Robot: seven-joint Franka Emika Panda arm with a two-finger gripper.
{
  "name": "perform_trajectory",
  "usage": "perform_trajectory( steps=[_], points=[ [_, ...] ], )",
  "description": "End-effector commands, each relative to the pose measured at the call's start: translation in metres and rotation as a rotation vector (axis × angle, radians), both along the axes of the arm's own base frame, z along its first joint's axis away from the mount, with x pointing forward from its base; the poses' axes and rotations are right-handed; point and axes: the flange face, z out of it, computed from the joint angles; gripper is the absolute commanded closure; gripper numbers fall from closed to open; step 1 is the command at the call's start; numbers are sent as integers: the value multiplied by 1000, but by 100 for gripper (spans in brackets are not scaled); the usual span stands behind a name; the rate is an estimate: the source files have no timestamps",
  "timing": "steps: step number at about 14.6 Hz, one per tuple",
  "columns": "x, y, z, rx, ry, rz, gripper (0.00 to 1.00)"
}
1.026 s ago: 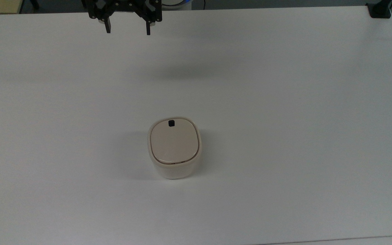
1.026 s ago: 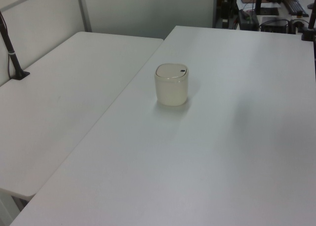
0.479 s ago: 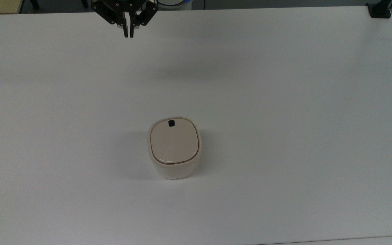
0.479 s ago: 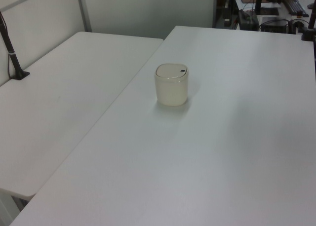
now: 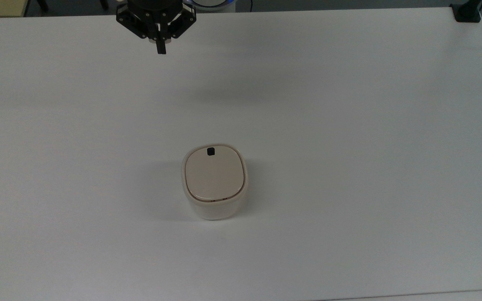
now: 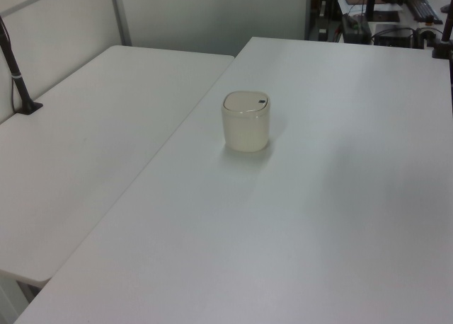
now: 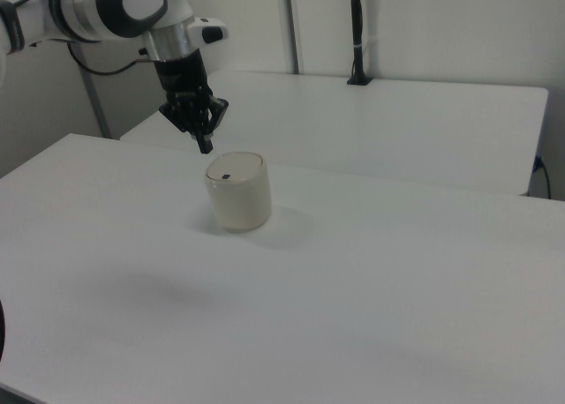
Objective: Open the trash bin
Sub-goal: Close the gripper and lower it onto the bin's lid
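The cream-white trash bin point(image 5: 214, 184) stands upright near the middle of the white table, its beige lid point(image 5: 214, 174) down flat. A small black button point(image 5: 211, 151) sits at the lid's far edge in the top view. The same trash bin point(image 6: 246, 121) appears in the left view and the trash bin point(image 7: 237, 190) in the right view. My black gripper point(image 5: 161, 50) hangs at the top edge of the top view, well away from the bin, fingers pressed together on nothing. In the right view the gripper point(image 7: 206, 145) hovers in the air, high over the table.
A second white table point(image 6: 78, 140) adjoins on the left view's left, with a black pole point(image 6: 15, 76) clamped to it. Another black clamp point(image 5: 467, 12) sits at the top view's far right corner. A black post point(image 7: 357, 33) stands behind in the right view.
The gripper's fingers went from wide apart to closed, and the gripper shifted slightly down in the top view. The bin has not moved.
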Motion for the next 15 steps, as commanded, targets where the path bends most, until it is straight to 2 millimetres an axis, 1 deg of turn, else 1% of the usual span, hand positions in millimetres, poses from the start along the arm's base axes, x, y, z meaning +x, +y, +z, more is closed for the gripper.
perform_trajectory(
  steps=[1, 2, 4, 5, 6, 7, 9, 11, 12, 13, 15],
  points=[
    [21, 14, -25, 24, -48, 37, 100],
    [29, 28, -32, 44, -70, 53, 100],
    [48, 34, -49, 61, -126, 60, 100],
    [56, 41, -60, 63, -149, 66, 100],
    [67, 51, -72, 67, -183, 76, 100],
    [73, 58, -83, 69, -193, 81, 100],
    [85, 71, -113, 67, -190, 95, 100],
    [91, 77, -121, 73, -219, 95, 100],
    [97, 79, -130, 80, -242, 68, 100],
    [101, 91, -141, 79, -260, 59, 100],
    [104, 93, -149, 77, -269, 55, 100]
  ],
)
